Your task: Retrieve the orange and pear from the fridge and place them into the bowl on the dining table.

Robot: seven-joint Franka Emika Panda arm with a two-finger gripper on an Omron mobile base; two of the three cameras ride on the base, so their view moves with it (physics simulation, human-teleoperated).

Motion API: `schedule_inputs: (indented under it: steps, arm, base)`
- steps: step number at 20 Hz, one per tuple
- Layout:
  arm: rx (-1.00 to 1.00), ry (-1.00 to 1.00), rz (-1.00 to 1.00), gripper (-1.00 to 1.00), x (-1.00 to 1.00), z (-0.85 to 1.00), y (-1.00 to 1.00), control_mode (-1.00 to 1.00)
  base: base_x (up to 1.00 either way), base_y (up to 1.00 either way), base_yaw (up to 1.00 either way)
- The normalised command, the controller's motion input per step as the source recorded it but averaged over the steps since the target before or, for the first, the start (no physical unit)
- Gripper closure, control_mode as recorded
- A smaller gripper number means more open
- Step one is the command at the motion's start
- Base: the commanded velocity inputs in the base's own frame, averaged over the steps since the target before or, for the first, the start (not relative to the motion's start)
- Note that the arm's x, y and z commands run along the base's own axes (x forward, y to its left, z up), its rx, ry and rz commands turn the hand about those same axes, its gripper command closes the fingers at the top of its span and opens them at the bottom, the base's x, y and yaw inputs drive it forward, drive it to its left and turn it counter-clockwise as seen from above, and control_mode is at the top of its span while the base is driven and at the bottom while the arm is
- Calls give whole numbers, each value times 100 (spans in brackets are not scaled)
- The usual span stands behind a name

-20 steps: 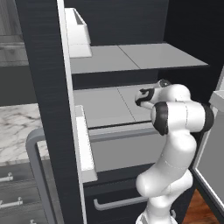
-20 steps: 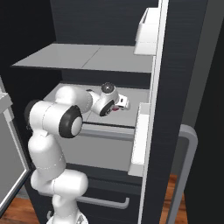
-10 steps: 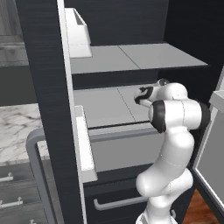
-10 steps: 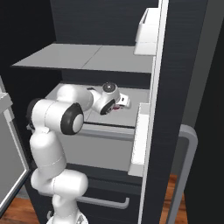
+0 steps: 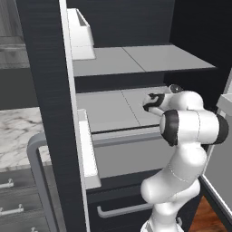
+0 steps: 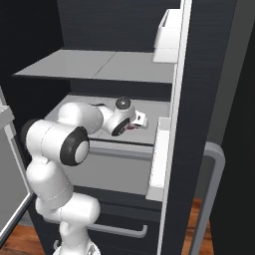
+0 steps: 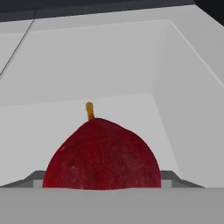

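The pincer point(image 7: 103, 180), deep in the fridge point(image 5: 45, 90), looks pinched on the red pear point(image 7: 101, 153) between its 2 tips, so I'd lift gently off the shelf point(image 7: 109, 65) before backing out.

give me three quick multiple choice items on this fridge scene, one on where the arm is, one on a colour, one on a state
1. Where does the arm reach?
A. onto the lower shelf of the fridge
B. into a bottom drawer
C. over a table

2. What colour is the stemmed fruit in front of the hand camera?
A. green
B. dark red
C. orange

3. How does the fridge stand?
A. doors shut
B. doors open, shelves exposed
C. one drawer pulled fully out

Answers: 1 A, the gripper sits over the lower shelf in both base views. 2 B, the fruit in the hand view is dark red with a yellowish stem. 3 B, the fridge shows its light-grey shelves between opened doors.
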Motion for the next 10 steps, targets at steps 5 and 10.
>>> schedule_inputs:
  steps: [5, 10]
  arm:
    - [0, -14, 4, 100, -100, 46, 4, -100]
    - [0, -3, 5, 100, -100, 100, 0, -100]
  base:
    - [0, 0, 0]
    - [0, 0, 0]
